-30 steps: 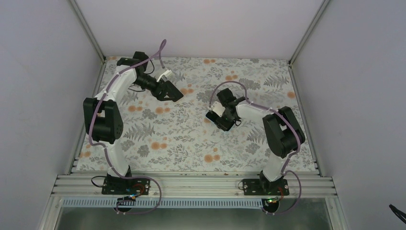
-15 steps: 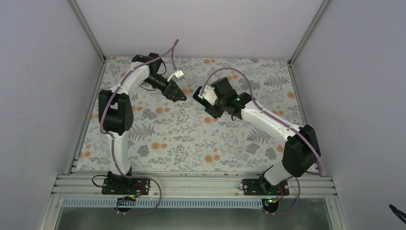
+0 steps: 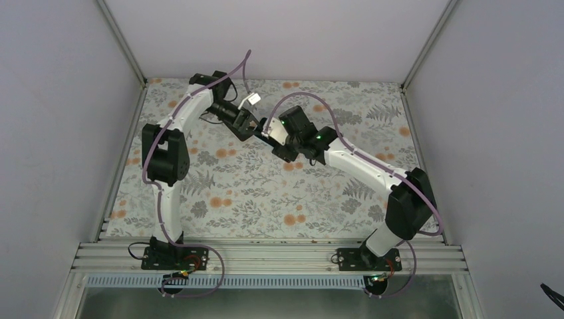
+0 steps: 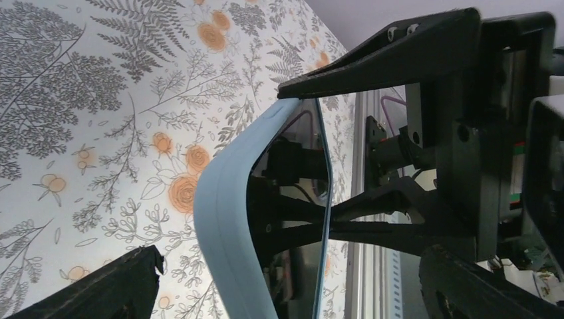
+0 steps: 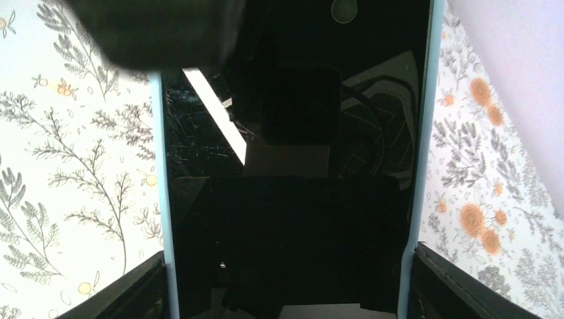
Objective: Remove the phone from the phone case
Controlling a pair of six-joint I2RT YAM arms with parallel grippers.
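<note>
The phone (image 5: 292, 166), black screen in a light blue case (image 5: 163, 199), is held above the table by my right gripper (image 5: 286, 266). Its fingers (image 5: 465, 282) press the case's two long edges. In the top view the right gripper (image 3: 278, 136) meets my left gripper (image 3: 251, 125) at the back middle, with the cased phone (image 3: 267, 127) between them. In the left wrist view the case (image 4: 226, 212) is seen edge-on, and my left gripper (image 4: 292, 266) is open with its fingers (image 4: 100, 289) standing apart on either side of the phone's end.
The floral table cover (image 3: 266, 193) lies below both arms. Grey walls and aluminium posts (image 3: 123, 46) close in the left, back and right. The metal rail (image 3: 266, 256) with the arm bases runs along the near edge.
The right arm has swung the cased phone up and to the back left. The left gripper has moved right to meet it, and its open fingers now straddle the phone's end.
</note>
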